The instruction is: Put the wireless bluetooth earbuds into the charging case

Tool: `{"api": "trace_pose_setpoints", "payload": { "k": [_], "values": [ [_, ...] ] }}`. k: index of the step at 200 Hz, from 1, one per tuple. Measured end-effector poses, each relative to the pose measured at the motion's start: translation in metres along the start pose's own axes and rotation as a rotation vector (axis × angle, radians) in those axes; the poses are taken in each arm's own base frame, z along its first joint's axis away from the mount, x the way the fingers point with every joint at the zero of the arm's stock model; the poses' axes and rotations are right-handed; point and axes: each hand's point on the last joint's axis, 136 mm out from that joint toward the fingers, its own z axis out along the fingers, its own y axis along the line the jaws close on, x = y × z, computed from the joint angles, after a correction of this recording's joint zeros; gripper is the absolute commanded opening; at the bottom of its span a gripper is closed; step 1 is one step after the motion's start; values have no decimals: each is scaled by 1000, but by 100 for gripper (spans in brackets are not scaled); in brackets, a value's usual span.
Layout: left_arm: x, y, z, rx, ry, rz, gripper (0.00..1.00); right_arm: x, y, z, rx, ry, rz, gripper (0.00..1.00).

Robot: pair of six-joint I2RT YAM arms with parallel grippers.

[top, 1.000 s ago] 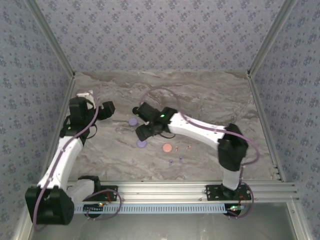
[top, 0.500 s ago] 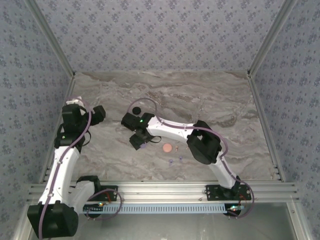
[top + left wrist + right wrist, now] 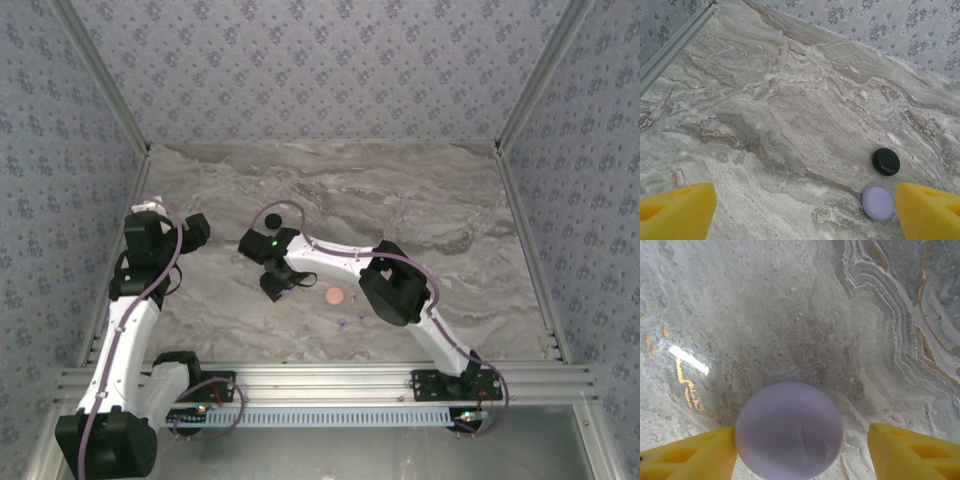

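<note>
A round lilac case lies flat on the marble between the yellow fingers of my right gripper. The gripper is open: its left finger touches the case rim and its right finger stands well apart. From above, the right gripper hangs low over that spot, left of the pink case. Tiny lilac earbuds lie loose on the table near the front. My left gripper is open with bare marble between its fingers. A second lilac disc sits beside its right finger, and a black case lies just beyond.
The black case lies behind the right wrist. An aluminium frame rail runs along the table's left edge, close to the left gripper. Patterned walls enclose the table on three sides.
The right arm has swung left and folded its elbow in, bringing its gripper down around the nearer lilac case. The left arm has drawn back a little toward the left rail.
</note>
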Motion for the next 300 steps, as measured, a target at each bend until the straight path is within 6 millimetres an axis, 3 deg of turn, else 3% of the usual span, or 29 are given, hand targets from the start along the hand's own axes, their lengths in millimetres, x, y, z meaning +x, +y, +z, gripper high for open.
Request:
{"api": "trace_pose_setpoints", "payload": {
  "k": [54,94,128,153,192,241,275,300],
  "values": [
    [1,0,0,-1,3,0,92,1,5,8,-22,17,-3,55],
    [1,-1,0,4,4,1,91,1,6,7,-28,12,-1,52],
    [6,-15,0,89,35,3,87,11,-9,-6,-21,-19,4,52],
    [14,-32,3,190,93,1,84,7,-34,-43,-5,-121,-7,51],
    [14,-79,2,434,205,-20,80,-7,-74,-138,24,-437,-89,50],
    [0,-157,-37,802,273,-2,79,3,-99,-234,83,-812,-285,50],
    [0,-206,-74,1012,311,54,79,6,-112,-275,154,-955,-398,49],
    [5,-238,-100,1129,333,108,78,9,-111,-287,201,-1017,-496,49]
  ]
}}
